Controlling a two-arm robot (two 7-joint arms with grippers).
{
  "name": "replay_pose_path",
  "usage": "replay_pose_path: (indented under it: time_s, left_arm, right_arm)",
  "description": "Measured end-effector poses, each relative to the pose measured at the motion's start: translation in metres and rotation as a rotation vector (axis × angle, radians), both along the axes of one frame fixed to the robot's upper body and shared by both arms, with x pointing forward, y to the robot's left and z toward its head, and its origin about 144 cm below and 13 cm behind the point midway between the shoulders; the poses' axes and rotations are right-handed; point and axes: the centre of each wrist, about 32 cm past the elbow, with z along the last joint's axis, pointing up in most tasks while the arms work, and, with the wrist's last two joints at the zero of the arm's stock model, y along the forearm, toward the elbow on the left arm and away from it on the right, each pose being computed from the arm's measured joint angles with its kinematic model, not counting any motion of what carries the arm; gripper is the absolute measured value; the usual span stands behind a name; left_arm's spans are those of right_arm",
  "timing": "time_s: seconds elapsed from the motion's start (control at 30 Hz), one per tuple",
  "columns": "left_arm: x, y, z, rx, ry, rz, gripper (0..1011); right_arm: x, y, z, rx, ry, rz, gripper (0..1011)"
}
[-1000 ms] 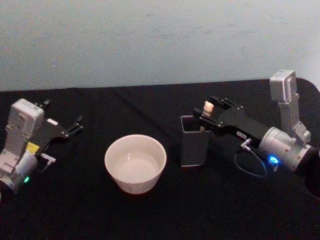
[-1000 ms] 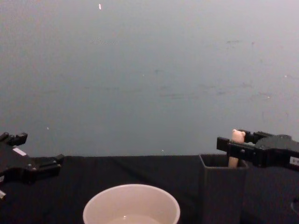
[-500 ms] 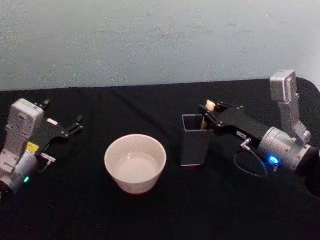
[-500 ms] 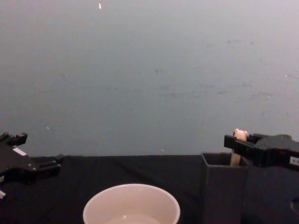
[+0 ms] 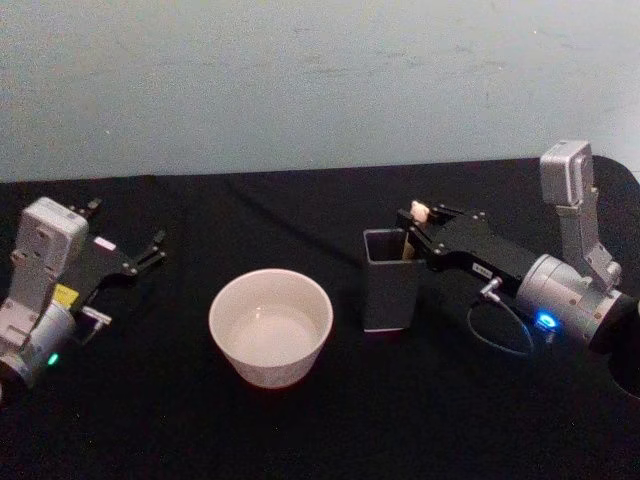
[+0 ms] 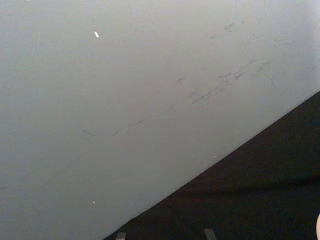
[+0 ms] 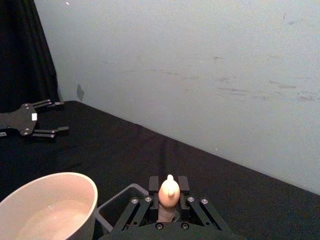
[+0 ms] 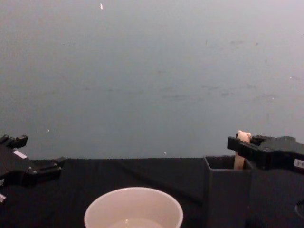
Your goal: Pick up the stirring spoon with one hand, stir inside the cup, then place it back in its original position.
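Right hand (image 5: 418,228) is clamped on the stirring spoon (image 5: 420,211) just under the bear-head knob, one finger on each side of the beige handle. This is clearest in the right wrist view, where the knob (image 7: 169,191) pokes up between the fingers. The spoon stands about upright in the dark grey square holder (image 5: 390,290), at its far right corner, with the handle top above the rim and the bowl hidden inside. The arm runs back from the holder toward 4 o'clock. The holder sits on the black tabletop (image 5: 300,210) at 3 o'clock of the cream-white cup (image 5: 270,370), near it but apart. Left hand (image 5: 140,258) is parked at the cup's 9 o'clock, well apart, with fingers spread and nothing between them. In the chest view the knob (image 8: 243,137) shows above the holder rim (image 8: 228,169), with the cup rim (image 8: 133,189) at its 8 o'clock.
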Motion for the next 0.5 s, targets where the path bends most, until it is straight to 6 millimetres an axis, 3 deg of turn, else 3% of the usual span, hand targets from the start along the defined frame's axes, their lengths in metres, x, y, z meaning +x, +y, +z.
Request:
replay_pose_path:
  time_s: [0.5]
  left_arm:
    - [0.000,0.000,0.000,0.000,0.000,0.000,1002]
  right_arm:
    - [0.000,0.002,0.015,-0.008,-0.102,0.022,214]
